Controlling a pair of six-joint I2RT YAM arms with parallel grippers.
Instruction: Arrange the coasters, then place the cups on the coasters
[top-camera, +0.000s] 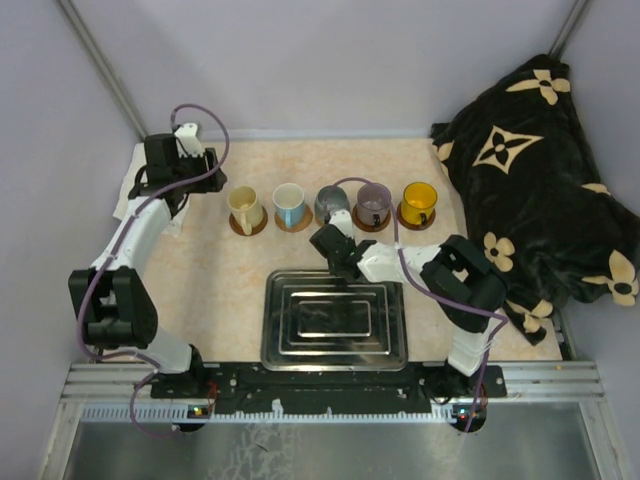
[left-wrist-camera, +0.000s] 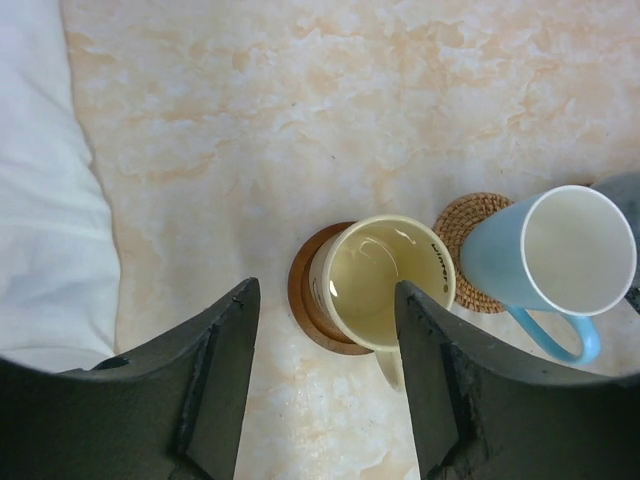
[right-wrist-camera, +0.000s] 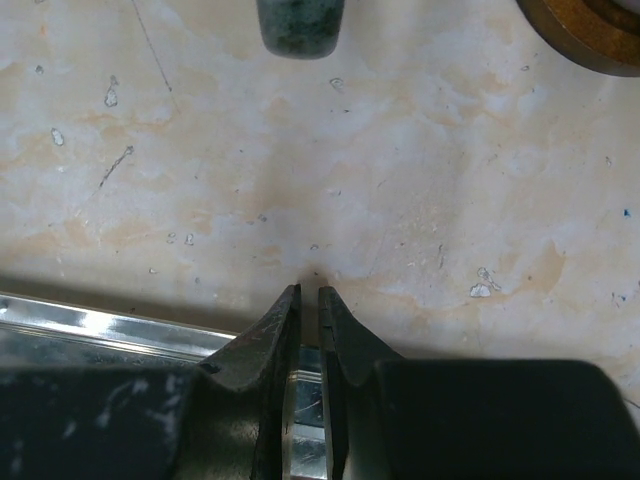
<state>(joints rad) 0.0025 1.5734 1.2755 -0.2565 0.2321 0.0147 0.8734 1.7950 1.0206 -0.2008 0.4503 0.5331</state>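
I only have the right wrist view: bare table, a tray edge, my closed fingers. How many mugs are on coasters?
Observer: From above, the cream mug, blue mug, purple mug and yellow mug each sit on a coaster.
Operator: And the grey one?
Observer: The grey mug stands in the same row, but your right gripper hides its base, so I can't tell.
Operator: Is the left arm holding anything?
Observer: No. The left gripper is open and empty, hovering above the cream mug.

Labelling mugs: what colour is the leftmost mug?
Cream-yellow; that handled ceramic mug shows best in left wrist view.
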